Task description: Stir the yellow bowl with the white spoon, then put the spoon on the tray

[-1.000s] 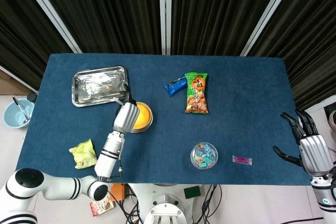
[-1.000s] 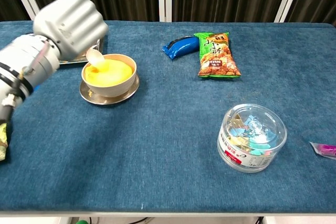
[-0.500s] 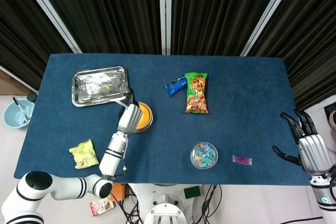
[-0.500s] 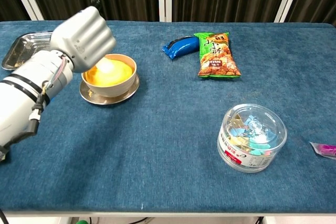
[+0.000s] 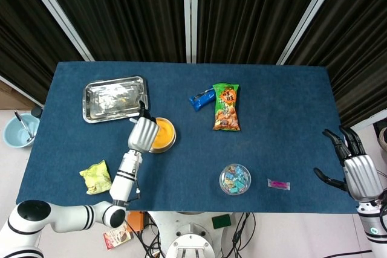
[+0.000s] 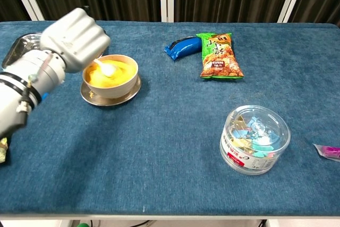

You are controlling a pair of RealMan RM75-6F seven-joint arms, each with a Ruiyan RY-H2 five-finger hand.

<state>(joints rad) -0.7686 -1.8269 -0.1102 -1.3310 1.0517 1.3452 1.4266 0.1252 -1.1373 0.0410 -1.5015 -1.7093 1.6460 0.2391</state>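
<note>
The fingers of the left hand (image 6: 74, 38) are curling closed around the handle of the white spoon (image 6: 104, 68), and the spoon's round end is dipping into the yellow contents of the yellow bowl (image 6: 118, 75) just right of the knuckles in the chest view. The bowl is sitting on a small metal saucer (image 6: 110, 97) on the blue table (image 6: 170, 147). In the head view the same hand (image 5: 143, 133) is covering the left part of the bowl (image 5: 165, 135), and only the end of the spoon's handle is showing at the hand's left side. Just behind the fingers, further from the robot, the metal tray (image 5: 114, 98) is lying with something crinkled and shiny inside it; the tray's near corner is sitting close to the hand. On the robot's side of the hand, beside the forearm, a yellow-green packet (image 5: 96, 177) is lying near the table's front edge.

Further out to the right of the fingers, a blue packet (image 6: 182, 46) is touching a green and orange snack bag (image 6: 218, 56). Nearer the robot and well right of the bowl, a clear round tub of coloured clips (image 6: 255, 139) is standing, with a small pink wrapper (image 6: 328, 151) beyond it.

The right hand (image 5: 358, 172) is hanging off the table's right edge, well apart from everything, its fingers spread and holding nothing.
</note>
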